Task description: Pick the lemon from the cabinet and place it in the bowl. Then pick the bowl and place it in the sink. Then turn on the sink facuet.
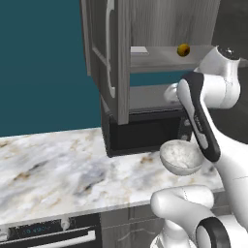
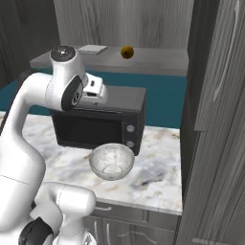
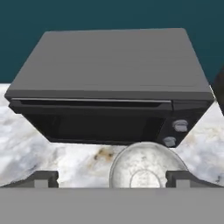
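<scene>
The cabinet (image 1: 121, 58) is standing open, its door edge risking a knock from the arm's elbow as it is reaching upward. The bowl (image 2: 111, 161) is sitting on the worktop (image 1: 58, 169) before the microwave (image 3: 109, 83). The tool (image 3: 112, 177) is hanging wide, empty, over it. The lemon (image 2: 127, 52) is resting on the shelf (round, liable to roll if nudged).

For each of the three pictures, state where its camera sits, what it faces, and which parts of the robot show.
Left base view: behind-left, facing the open cabinet, lemon, bowl; arm at right.
Right base view: behind-right, facing microwave, same lemon and bowl; arm at left.
Hand view: on the hand, facing microwave and bowl; open gripper fingertips at bottom.
</scene>
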Tool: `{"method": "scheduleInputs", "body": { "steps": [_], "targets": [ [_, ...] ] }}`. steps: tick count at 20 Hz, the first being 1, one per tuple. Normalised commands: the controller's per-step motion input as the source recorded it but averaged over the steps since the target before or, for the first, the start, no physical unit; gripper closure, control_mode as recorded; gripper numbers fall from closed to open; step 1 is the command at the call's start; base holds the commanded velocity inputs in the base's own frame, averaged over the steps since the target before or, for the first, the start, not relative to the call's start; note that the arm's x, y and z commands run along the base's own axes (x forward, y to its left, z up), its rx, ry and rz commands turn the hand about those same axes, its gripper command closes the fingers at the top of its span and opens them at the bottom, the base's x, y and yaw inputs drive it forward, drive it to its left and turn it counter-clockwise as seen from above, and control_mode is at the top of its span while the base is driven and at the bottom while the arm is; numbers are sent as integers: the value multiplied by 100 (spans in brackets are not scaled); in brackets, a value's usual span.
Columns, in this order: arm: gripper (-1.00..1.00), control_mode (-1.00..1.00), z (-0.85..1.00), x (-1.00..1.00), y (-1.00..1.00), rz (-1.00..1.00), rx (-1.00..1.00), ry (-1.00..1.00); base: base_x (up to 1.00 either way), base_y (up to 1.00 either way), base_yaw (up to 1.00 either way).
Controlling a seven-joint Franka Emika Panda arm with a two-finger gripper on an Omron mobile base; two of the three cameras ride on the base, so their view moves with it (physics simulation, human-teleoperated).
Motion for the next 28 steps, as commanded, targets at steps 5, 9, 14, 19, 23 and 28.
{"method": "scheduleInputs", "body": {
  "steps": [5,9,14,19,23,28],
  "targets": [
    [-100,-100,79,9,-10,-21,0,-22,0,0,0],
    [-100,-100,88,11,-3,-29,0,-9,0,0,0],
    [-100,-100,76,23,-14,-31,0,-3,0,0,0],
    [-100,-100,18,37,-31,-20,0,-1,0,0,0],
    [-100,-100,0,53,-27,-6,1,0,0,0,0],
    [-100,-100,0,56,-33,0,0,0,0,0,0]
  ]
}}
